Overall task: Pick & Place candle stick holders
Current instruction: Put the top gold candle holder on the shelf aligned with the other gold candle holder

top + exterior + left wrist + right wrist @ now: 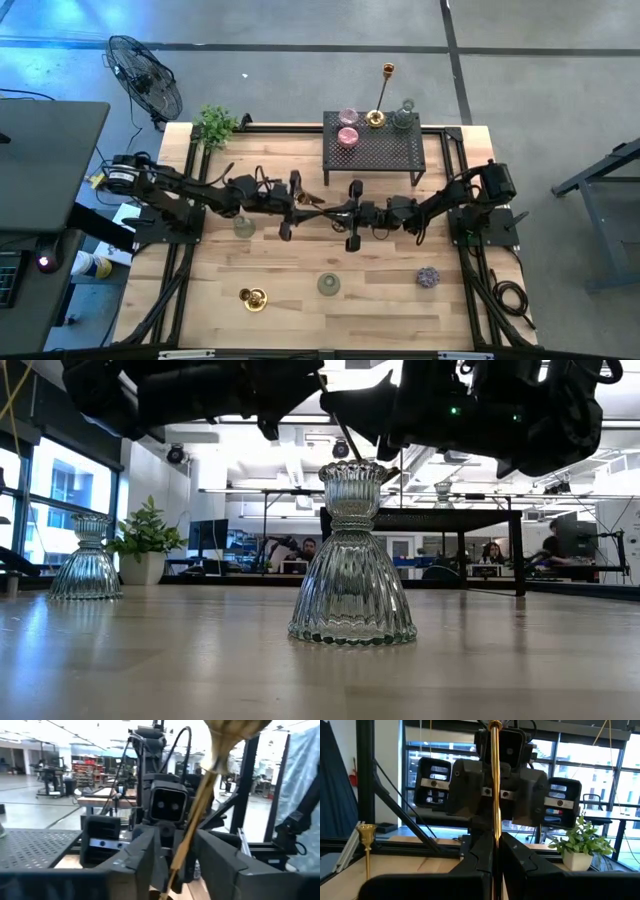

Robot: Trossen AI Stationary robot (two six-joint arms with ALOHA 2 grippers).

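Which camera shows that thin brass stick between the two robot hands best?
The right wrist view: the brass stick runs straight up, pinched by the right gripper. The left wrist view shows it slanted, with its flared end. From above it is a small sliver. The low view barely shows it.

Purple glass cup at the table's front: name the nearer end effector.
Right. The right end effector, holding a brass stick at mid-table, is closer to the purple glass cup; the left end effector sits farther left.
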